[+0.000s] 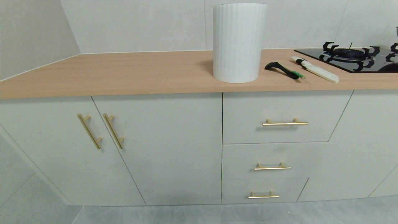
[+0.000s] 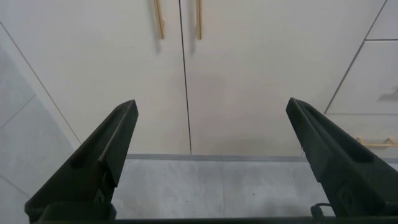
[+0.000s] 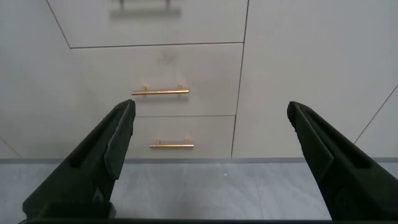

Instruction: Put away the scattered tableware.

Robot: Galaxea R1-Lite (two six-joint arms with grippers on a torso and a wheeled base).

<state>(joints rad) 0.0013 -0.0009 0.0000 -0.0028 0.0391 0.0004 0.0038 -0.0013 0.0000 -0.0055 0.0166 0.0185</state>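
On the wooden countertop (image 1: 124,73) stands a tall white ribbed container (image 1: 238,42). Just right of it lie a black peeler with a green tip (image 1: 283,70) and a white knife with a black band on its handle (image 1: 314,69). My left gripper (image 2: 208,121) hangs low in front of the cabinet doors, open and holding nothing. My right gripper (image 3: 208,121) is also open and holding nothing, low down facing the lower drawers.
A black gas hob (image 1: 357,59) sits at the counter's right end. Below the counter are two doors with gold handles (image 1: 101,130) and three drawers with gold handles (image 1: 285,123), all closed. Grey floor tiles (image 2: 217,186) lie beneath the grippers.
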